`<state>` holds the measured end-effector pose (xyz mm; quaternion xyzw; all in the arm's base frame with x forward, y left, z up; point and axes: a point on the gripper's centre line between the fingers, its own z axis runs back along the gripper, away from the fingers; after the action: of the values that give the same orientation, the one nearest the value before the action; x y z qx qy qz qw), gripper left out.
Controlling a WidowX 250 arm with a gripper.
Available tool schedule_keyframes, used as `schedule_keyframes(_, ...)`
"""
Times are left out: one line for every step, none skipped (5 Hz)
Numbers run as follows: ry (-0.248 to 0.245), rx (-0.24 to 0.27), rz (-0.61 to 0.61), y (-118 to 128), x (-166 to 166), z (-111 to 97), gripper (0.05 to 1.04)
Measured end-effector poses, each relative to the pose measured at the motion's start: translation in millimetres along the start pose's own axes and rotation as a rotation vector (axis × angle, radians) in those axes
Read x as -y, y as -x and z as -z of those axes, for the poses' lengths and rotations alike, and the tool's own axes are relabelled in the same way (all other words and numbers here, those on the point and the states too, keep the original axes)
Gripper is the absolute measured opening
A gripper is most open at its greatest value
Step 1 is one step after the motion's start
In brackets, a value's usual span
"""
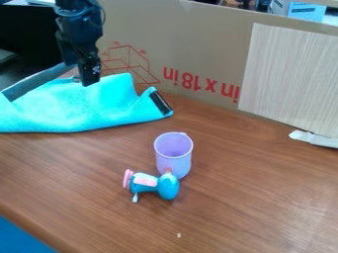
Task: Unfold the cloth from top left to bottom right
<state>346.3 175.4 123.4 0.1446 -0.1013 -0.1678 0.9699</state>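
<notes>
The gripper (86, 79) hangs down from the upper left, at the back edge of the turquoise cloth (72, 108). The cloth lies on the left of the table, crumpled and partly folded, with a raised peak just right of the gripper and a dark label at its right corner. Whether the gripper touches or holds the cloth, I cannot tell.
A purple cup (174, 154) stands upright at mid-table, with a teal and pink toy (153, 185) lying against its front. A cardboard wall (191, 54) runs along the back, a wood-grain panel (290, 79) at its right. The table (251, 197) extends to the right and front.
</notes>
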Motion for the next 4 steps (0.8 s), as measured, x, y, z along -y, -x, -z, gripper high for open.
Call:
schedule_keyframes(-0.066,0.084,0.021,-4.1,-10.1,5.4,1.001)
schedule_keyframes(-0.089,0.081,0.022,-2.1,-22.7,12.4,1.001)
schedule_keyframes(-0.094,0.057,0.021,-1.4,-45.2,26.6,1.001)
schedule_keyframes(-0.117,0.027,0.017,0.6,-60.7,40.3,1.001)
